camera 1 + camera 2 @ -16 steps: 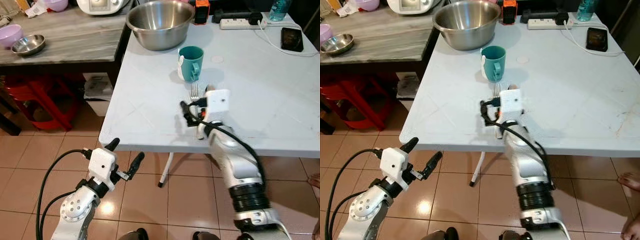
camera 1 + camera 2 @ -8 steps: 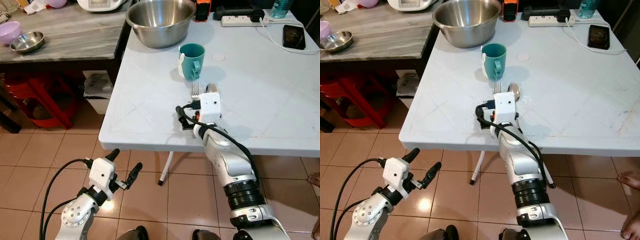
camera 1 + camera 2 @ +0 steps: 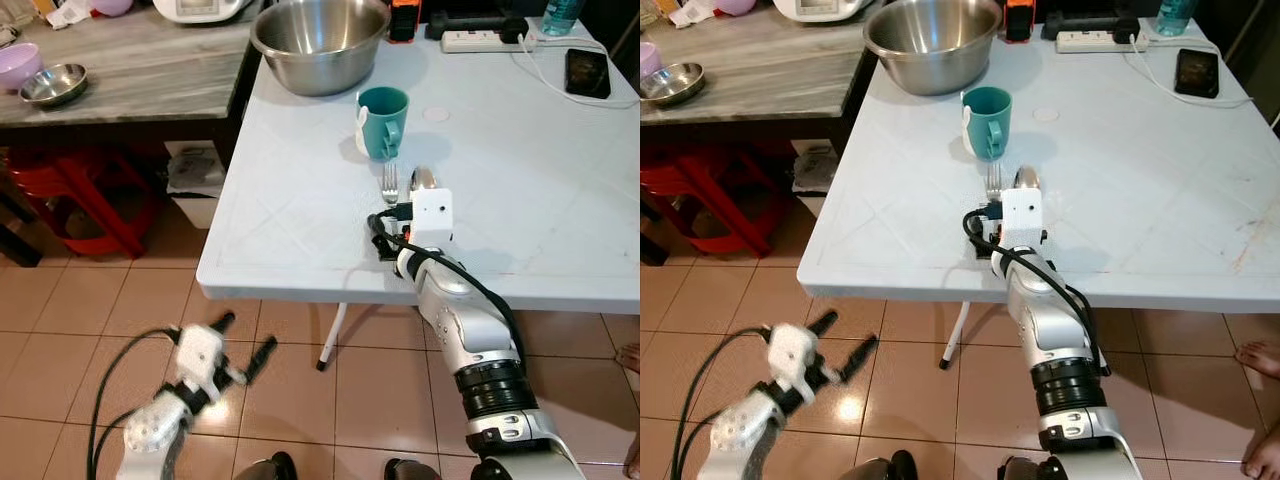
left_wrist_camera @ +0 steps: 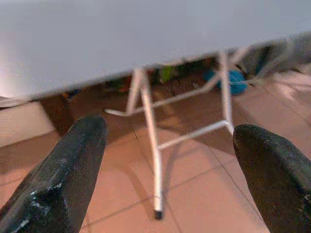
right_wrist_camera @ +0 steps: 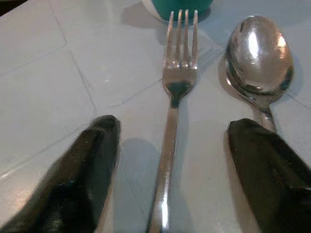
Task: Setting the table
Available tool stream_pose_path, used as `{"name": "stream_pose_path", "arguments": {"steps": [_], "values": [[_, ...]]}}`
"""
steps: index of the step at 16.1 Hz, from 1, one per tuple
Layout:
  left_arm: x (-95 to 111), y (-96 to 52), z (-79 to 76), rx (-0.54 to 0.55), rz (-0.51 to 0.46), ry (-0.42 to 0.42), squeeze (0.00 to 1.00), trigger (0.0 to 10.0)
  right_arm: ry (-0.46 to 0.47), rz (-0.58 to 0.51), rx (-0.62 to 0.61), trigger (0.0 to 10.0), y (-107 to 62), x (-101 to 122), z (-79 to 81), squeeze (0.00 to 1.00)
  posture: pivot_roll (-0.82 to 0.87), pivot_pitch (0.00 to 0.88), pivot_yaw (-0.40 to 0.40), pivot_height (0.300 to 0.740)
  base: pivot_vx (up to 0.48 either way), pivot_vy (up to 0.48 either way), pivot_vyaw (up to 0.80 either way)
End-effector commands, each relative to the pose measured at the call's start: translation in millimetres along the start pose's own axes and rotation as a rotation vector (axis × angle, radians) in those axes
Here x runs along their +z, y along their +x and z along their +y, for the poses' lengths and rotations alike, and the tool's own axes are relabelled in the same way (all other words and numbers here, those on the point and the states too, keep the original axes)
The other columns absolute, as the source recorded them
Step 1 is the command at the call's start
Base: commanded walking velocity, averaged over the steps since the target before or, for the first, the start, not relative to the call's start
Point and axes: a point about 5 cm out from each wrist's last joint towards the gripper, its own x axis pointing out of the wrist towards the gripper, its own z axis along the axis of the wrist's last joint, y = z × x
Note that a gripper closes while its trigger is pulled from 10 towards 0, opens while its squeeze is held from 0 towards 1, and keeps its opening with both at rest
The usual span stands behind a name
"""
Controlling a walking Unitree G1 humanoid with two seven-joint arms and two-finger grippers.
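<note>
A steel fork (image 3: 389, 183) and a spoon (image 3: 424, 180) lie side by side on the white table (image 3: 300, 200), just in front of a teal mug (image 3: 383, 122). My right gripper (image 5: 176, 124) rests low over their handles and is open. One finger (image 5: 87, 165) sits beside the fork (image 5: 175, 97); the other finger (image 5: 267, 165) lies over the spoon's (image 5: 259, 53) handle. My left gripper (image 3: 243, 338) hangs open well above the floor, below the table's front edge.
A large steel bowl (image 3: 320, 32) stands behind the mug. A power strip (image 3: 480, 42) and a phone (image 3: 585, 72) lie at the table's far right. A side counter (image 3: 130, 70) holds a small steel bowl (image 3: 55, 85). A person's foot (image 3: 1260, 360) is on the floor at right.
My left arm has sunk lower toward the floor. My right gripper has shifted slightly sideways over the cutlery handles. Fork, spoon and mug lie where they were.
</note>
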Motion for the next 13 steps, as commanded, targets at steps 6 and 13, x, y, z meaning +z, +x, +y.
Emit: {"name": "stream_pose_path", "arguments": {"steps": [6,13], "values": [[6.2,-18.9,60.4,0.287,0.08,0.145,0.0,10.0,0.011,0.085,0.012,6.5,-1.0,-21.2,1.2,0.0,-0.08,0.186,0.086,0.74,0.0,0.0,0.0],[130.3,26.4,67.1,0.326,-0.315,0.235,0.0,10.0,0.003,0.091,0.001,10.0,-3.0,-25.1,-3.1,0.0,-0.09,0.174,0.086,0.74,0.0,0.0,0.0]]}}
